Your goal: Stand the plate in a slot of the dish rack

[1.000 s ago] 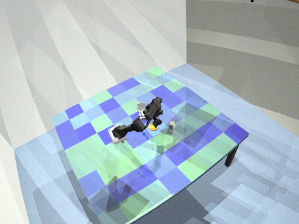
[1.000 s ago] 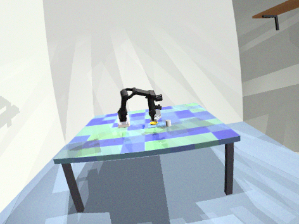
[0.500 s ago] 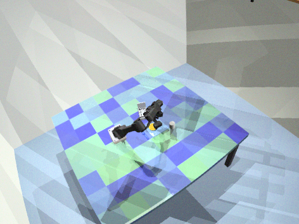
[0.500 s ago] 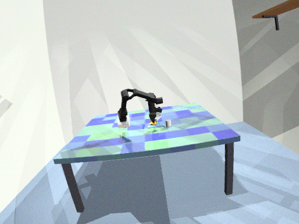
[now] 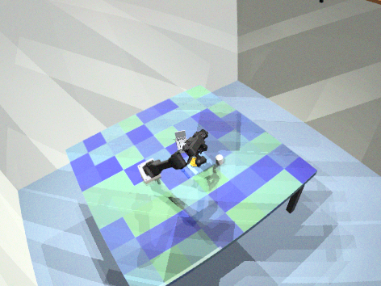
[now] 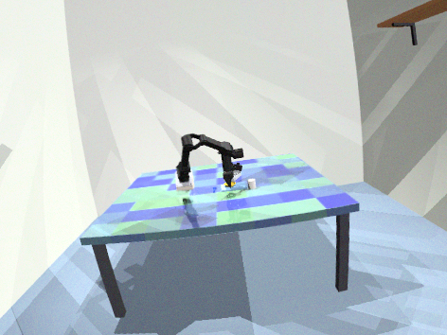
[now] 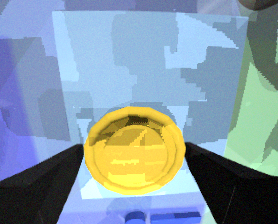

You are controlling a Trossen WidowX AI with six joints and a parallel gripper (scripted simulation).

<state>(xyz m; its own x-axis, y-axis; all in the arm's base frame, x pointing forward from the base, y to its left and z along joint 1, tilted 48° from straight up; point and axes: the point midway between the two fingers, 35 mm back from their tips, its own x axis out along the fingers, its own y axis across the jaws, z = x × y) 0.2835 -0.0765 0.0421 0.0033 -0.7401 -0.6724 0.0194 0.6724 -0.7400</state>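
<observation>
We see the checkered surface [image 5: 258, 191] carrying everything. The black arm [image 6: 208, 144] arches over it from its base and points down. The grey rack [image 5: 180, 136] stands just beside the arm. The yellow plate [image 7: 133, 149] lies flat on a pale blue square, between the fingers of our tool [image 7: 134, 172], which is closed on the plate's rim and grips it. A small white cup [image 5: 219, 158] stands near.
</observation>
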